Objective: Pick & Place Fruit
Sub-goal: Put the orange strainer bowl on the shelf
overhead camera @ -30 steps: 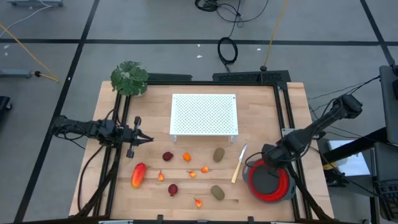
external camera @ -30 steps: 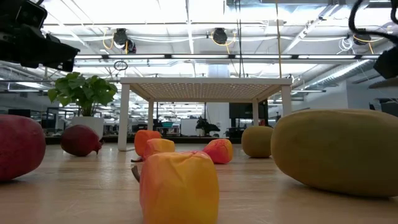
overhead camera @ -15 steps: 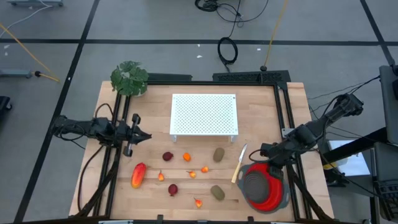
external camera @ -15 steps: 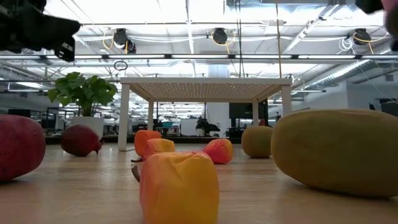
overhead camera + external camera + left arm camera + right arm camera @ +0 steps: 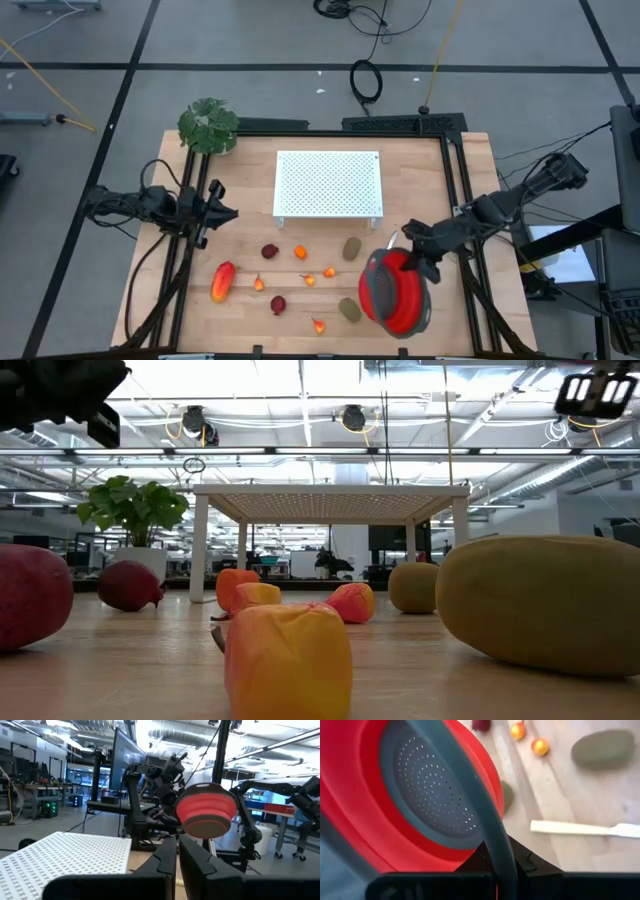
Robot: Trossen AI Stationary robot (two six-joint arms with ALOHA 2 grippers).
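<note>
the left gripper [image 5: 222,213] hovers by the table's left edge, its dark fingers [image 5: 165,862] pressed together on nothing. right of it the fruit [image 5: 222,281] lies scattered over the wood in front of the white perforated stand [image 5: 329,184]: a long red-orange piece, dark red rounds, tiny orange bits, two olive ovals. the lifted red bowl [image 5: 395,290] hides most of the knife [image 5: 585,828] from above; the right wrist view shows it, flat on the table. the right gripper [image 5: 420,258] pinches the bowl's grey rim, the bowl tilted above the table. a potted plant [image 5: 208,125] stands at the back left corner.
</note>
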